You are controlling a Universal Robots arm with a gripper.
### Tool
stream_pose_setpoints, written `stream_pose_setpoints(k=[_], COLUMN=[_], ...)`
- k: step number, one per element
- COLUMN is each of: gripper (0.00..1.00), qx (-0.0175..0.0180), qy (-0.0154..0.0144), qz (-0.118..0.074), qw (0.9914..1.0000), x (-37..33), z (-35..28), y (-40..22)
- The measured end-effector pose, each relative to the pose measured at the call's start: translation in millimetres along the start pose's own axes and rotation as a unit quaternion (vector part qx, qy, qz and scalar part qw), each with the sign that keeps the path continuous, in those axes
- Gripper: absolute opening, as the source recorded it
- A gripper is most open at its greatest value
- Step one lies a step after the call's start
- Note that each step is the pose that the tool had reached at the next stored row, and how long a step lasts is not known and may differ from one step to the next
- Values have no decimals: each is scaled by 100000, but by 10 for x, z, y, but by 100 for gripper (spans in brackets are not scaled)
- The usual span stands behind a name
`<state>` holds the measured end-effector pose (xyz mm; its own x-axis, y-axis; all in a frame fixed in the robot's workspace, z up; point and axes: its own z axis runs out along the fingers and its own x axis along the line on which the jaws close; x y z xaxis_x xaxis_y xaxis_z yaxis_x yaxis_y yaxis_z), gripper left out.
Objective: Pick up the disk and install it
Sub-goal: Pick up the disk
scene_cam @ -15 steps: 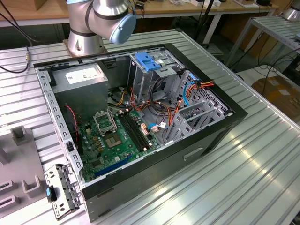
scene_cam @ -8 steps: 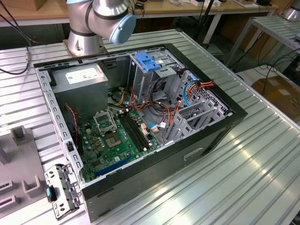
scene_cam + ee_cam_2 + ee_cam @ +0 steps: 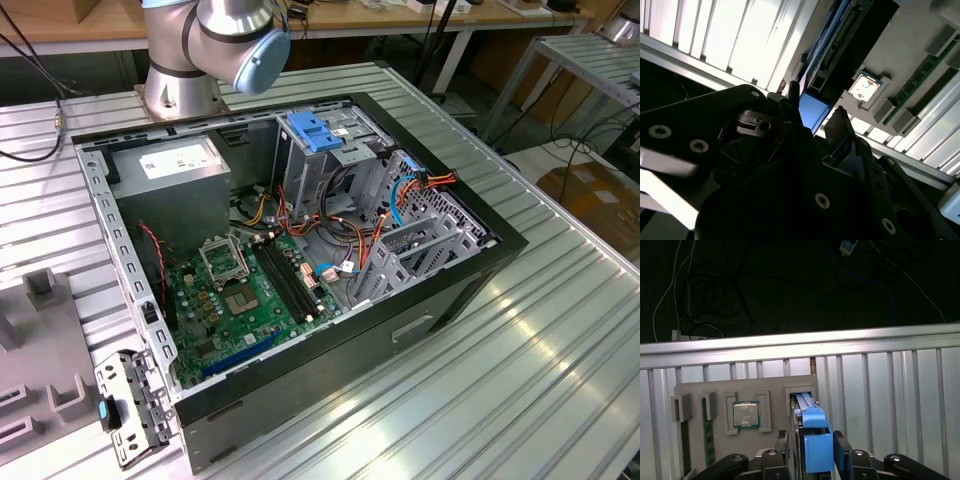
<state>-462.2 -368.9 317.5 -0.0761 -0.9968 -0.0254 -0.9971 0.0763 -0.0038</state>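
On the grey tray, beyond the memory stick and the processor chip, the disk stands on edge in its slot. The gripper straddles its blue end; clamped or not, I cannot tell. The hold should sit square and centred, I judge, and any pull run straight along the slot. The exterior view adds the open computer case, with its drive cage toward the far side.

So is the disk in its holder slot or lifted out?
In: the disk stands on edge in the grey holder's slot, the gripper straddling its blue end.
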Motion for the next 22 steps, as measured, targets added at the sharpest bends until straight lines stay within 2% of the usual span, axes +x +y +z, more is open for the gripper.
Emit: stream_pose_setpoints(k=[5, 8, 13, 22], gripper=[48, 48, 48, 48], qx=[13, -256, -332, -338], qy=[-10, 18, 20, 22], qz=[4, 7, 11, 8], qw=[100000, 100000, 99999, 99999], x=[0, -2, -21, -26], z=[4, 16, 48, 175], y=[3, 4, 7, 25])
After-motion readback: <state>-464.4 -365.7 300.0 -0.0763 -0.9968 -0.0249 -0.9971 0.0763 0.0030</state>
